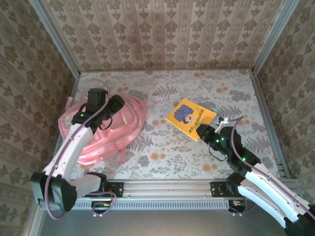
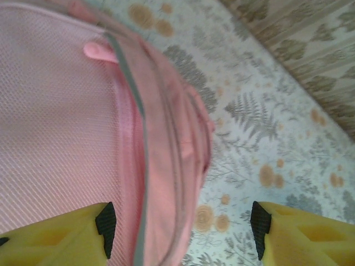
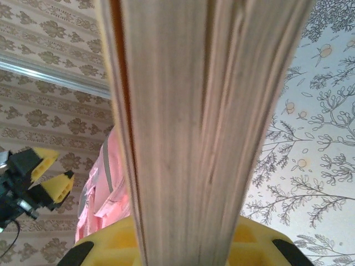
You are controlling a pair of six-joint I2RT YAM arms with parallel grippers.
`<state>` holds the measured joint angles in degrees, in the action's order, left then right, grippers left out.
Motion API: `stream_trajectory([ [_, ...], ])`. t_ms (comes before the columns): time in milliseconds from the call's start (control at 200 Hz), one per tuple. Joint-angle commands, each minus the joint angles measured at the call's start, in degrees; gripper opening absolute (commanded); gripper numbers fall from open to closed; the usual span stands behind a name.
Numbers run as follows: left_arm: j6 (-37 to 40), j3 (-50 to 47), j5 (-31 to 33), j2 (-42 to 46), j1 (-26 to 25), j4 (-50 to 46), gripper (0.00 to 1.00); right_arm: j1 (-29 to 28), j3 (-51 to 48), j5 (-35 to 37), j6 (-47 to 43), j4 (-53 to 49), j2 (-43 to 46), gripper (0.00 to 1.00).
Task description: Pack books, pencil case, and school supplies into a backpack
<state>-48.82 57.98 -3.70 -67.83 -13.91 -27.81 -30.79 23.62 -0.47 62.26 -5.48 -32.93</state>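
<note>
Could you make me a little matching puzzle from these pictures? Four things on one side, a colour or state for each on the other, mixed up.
Things:
1 backpack
2 book
3 left fingers
4 right fingers

Colour or state:
A shut on the book
B pink
C open, above the backpack
D yellow cover

Pairs: 1-B, 2-D, 3-C, 4-A
</note>
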Motion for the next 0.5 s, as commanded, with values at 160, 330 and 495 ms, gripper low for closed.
stream_trajectory([
  [160,2.0,3.8,-8.8,-7.8,3.6,3.9,0.68,0.7,1.6,-0.3,-5.0,-1.1,4.5,0.00],
  [330,0.9,4.0,-9.1,-12.1,3.8,6.1,0.66,1.3,0.9,-1.0,-4.8,-0.4,4.1,0.00],
  [495,0.7,5.0,-9.7,-17.0,3.9,7.3,0.64,1.7,0.7,-1.2,-4.9,-0.7,4.1,0.00],
])
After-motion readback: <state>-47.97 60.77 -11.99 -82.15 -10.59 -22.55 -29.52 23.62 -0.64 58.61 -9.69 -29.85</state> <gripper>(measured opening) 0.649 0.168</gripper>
